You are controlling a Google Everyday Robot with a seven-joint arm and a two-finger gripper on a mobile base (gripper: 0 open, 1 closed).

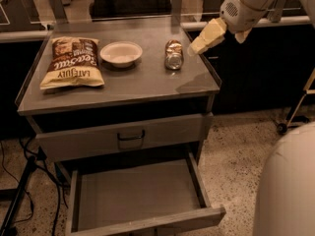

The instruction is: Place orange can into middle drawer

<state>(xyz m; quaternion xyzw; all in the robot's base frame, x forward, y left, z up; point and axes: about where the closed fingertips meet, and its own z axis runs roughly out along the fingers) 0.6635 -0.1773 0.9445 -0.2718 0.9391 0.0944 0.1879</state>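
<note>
The orange can (pixel 173 54) lies on its side on the grey cabinet top (pixel 147 82), right of the white bowl. My gripper (pixel 199 47) hangs well above the top's right side, a short way right of the can and not touching it. It holds nothing. The middle drawer (pixel 138 195) is pulled out below, wide and shallow, with a bare grey floor.
A white bowl (pixel 121 53) and a chip bag (pixel 72 62) lie on the top, left of the can. The drawer with a dark handle (pixel 130 136) is closed above the open one. A rail and posts run behind the top. My pale body (pixel 290 186) fills the lower right corner.
</note>
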